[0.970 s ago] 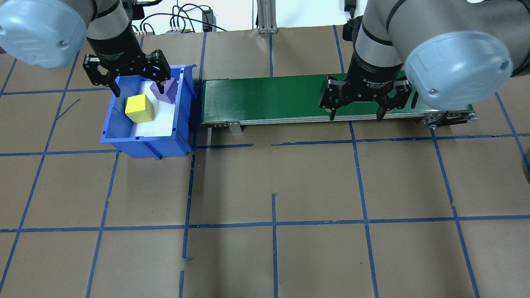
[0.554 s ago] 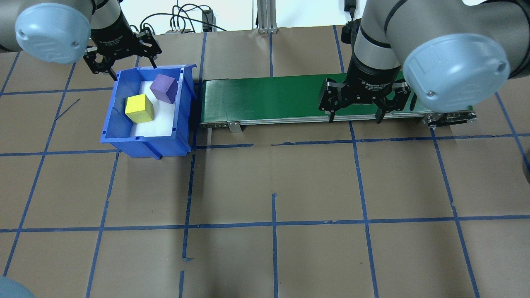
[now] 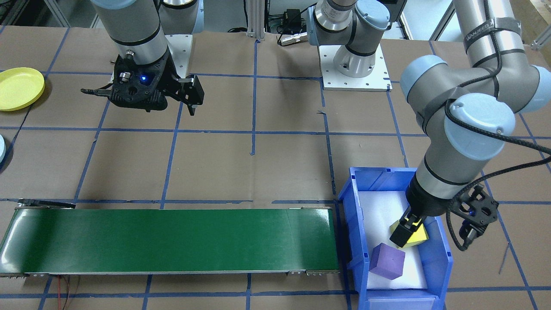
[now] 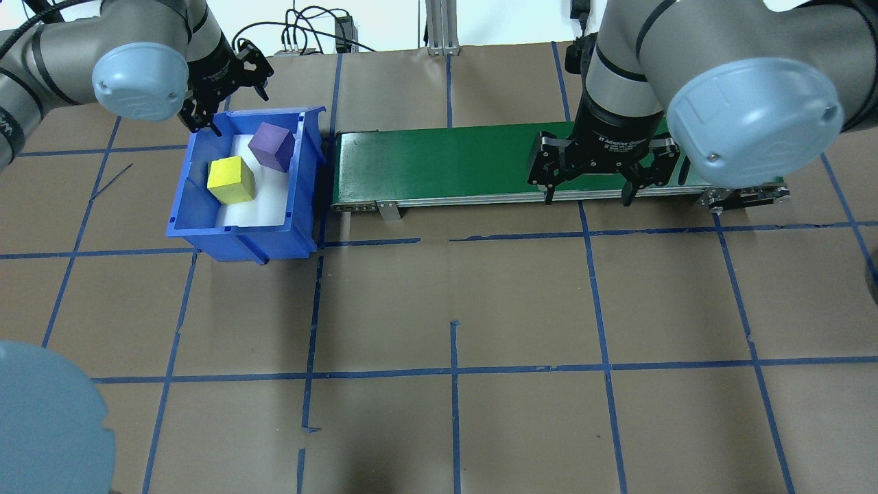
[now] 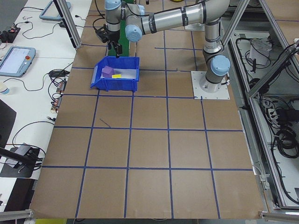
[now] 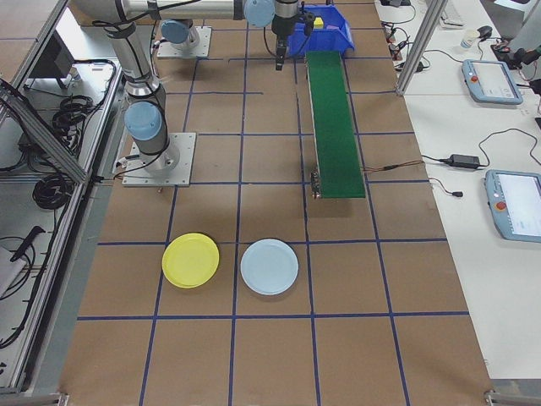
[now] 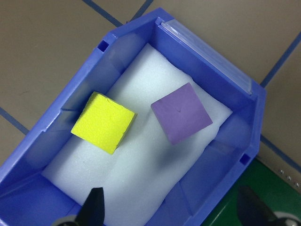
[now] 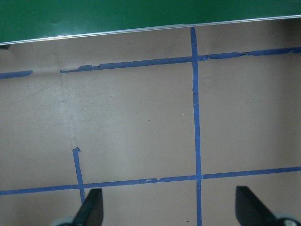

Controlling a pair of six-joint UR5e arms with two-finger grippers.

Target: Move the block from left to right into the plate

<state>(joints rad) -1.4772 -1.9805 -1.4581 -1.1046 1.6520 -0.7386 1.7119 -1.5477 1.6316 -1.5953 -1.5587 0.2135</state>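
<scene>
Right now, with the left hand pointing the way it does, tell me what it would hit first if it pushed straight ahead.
Most likely the white foam pad lining the blue bin. The left hand is open above it, with the yellow cube and purple cube lying further ahead, though depth is hard to judge.

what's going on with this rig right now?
Two-arm block transfer, nothing picked yet. The left hand is open and empty, above the far end of the blue plastic bin, where a yellow foam cube and a purple foam cube sit on white foam padding. The right hand hangs open and empty by the green conveyor belt. The round yellow plastic plate lies empty beside a light blue plate.
</scene>
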